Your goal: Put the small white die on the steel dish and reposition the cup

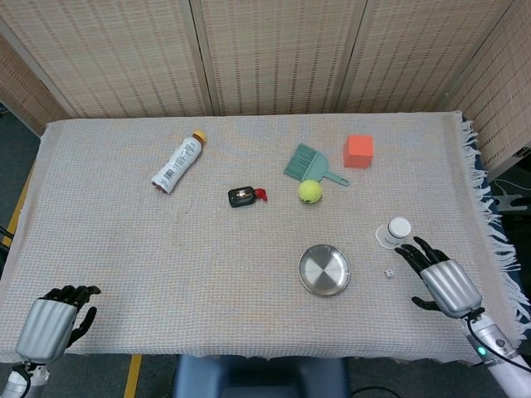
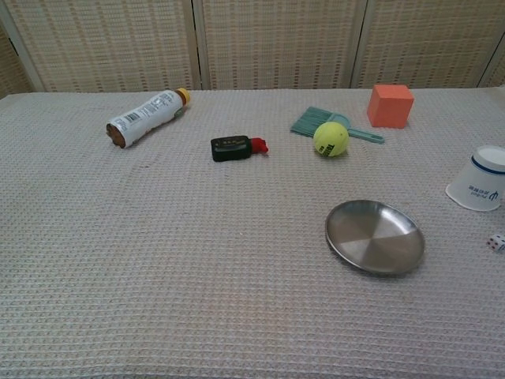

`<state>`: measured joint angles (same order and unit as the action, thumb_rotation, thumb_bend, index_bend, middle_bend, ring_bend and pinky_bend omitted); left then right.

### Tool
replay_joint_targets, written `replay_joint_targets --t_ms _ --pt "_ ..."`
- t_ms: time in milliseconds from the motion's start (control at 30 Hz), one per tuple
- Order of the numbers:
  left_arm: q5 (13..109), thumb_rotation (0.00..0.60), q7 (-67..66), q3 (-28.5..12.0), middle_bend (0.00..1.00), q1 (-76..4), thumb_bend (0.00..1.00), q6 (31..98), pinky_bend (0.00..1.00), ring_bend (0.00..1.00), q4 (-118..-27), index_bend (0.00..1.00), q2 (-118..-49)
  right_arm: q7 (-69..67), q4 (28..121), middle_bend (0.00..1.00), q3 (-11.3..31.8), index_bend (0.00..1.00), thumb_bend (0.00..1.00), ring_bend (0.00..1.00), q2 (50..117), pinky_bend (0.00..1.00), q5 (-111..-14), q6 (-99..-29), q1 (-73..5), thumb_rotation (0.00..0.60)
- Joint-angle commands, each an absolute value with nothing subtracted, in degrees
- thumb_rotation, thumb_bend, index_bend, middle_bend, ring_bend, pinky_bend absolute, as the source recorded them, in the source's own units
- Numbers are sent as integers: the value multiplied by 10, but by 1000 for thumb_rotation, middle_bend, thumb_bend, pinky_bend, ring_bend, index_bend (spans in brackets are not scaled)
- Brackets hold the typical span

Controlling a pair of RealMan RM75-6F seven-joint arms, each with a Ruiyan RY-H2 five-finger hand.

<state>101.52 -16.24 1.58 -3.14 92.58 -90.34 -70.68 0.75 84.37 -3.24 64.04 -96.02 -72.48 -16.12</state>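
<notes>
The small white die [image 1: 388, 273] [image 2: 495, 242] lies on the cloth just right of the round steel dish [image 1: 324, 269] [image 2: 375, 237]. A white paper cup [image 1: 394, 232] [image 2: 480, 180] with blue print stands upside down behind the die. My right hand [image 1: 440, 278] hovers near the table's front right, fingers spread and empty, its fingertips close to the cup and just right of the die. My left hand [image 1: 51, 323] stays at the front left corner with fingers curled in, holding nothing. The chest view shows neither hand.
Further back lie a yellow tennis ball [image 1: 310, 191], a teal brush [image 1: 307, 163], an orange cube [image 1: 358, 151], a black object with a red tip [image 1: 245, 196] and a white bottle on its side [image 1: 177, 163]. The table's fringed right edge [image 1: 485, 207] is near my right hand.
</notes>
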Motion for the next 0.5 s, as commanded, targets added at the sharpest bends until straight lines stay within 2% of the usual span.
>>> replay_joint_targets --t_ms 33,133,233,500 --pt "1018 600 -162 17 519 -30 391 930 614 489 -905 406 -705 12 786 523 -39 301 0 419 665 648 -1002 -716 -186 600" --pt "1018 600 -157 16 519 -30 391 932 616 490 -906 406 -704 0 746 643 -46 388 0 552 684 787 -1023 -712 -199 600" --pt "1014 600 -156 15 519 -32 391 927 620 489 -904 406 -705 -35 715 700 -53 416 17 598 698 851 -1032 -701 -213 600" --pt "1012 600 -156 15 521 -33 391 924 620 489 -903 406 -705 -81 666 723 -59 411 163 615 721 871 -1025 -674 -234 600"
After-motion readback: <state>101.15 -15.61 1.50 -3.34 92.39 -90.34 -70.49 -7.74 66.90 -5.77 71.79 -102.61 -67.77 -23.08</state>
